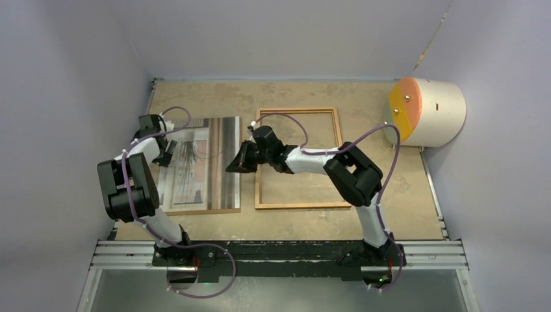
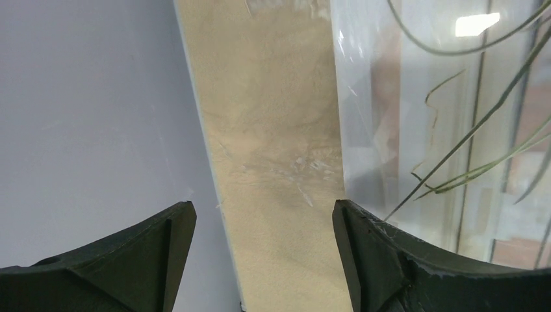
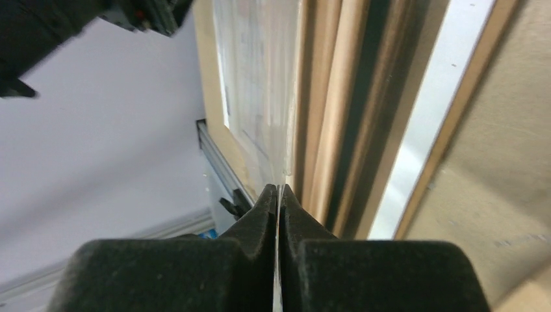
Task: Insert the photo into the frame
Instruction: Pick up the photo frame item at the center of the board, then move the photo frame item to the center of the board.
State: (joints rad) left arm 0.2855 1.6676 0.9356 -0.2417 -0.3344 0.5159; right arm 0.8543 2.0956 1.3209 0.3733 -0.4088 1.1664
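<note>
The photo, a spiky plant by a striped curtain, lies flat at the left on the brown backing board. The empty orange-brown frame lies to its right. My right gripper is shut on the right edge of a thin, glossy, clear-looking sheet, seemingly the pane over the photo; the photo's stripes show beside it. My left gripper is open over the photo's left edge. In the left wrist view the gripper straddles bare tabletop, with the photo at the right.
A cream cylinder with an orange and yellow face stands at the back right. The lavender wall runs close along the table's left edge. A metal rail runs along the near edge.
</note>
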